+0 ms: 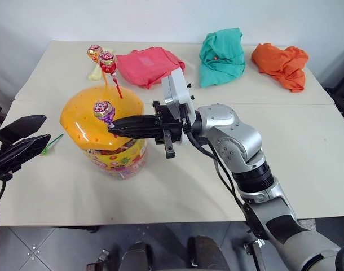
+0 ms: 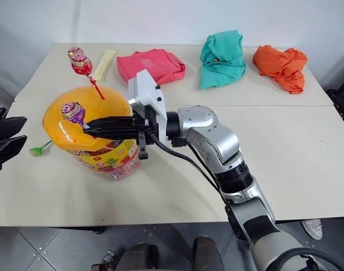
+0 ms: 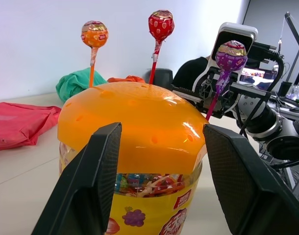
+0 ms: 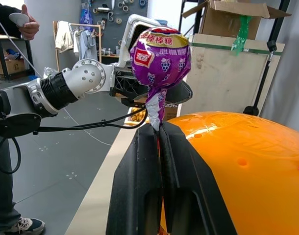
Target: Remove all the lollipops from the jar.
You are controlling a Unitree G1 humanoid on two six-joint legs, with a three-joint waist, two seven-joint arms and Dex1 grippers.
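Tables of pale beige laminate (image 1: 307, 169), two pushed together, stood against a white wall, with grey floor tiles below the near edge. At the left edge the left gripper (image 1: 17, 141) hung beside the jar, its two black fingers apart and empty, its arm cut off by the frame. A green lollipop (image 2: 35, 151) lay on the table behind it, partly hidden. The large clear plastic jar with a domed orange lid (image 1: 84, 121) stood near the front left, three lollipops upright in its lid: orange (image 3: 94, 34), red (image 3: 161, 24) and purple (image 4: 160, 61). The right gripper (image 1: 117, 127) was clamped on the purple one's stick. A pale yellow packet (image 2: 103, 62) lay behind. Three crumpled cloths lay along the back: pink-red (image 1: 146, 65), teal (image 1: 221, 56), orange (image 1: 282, 63).
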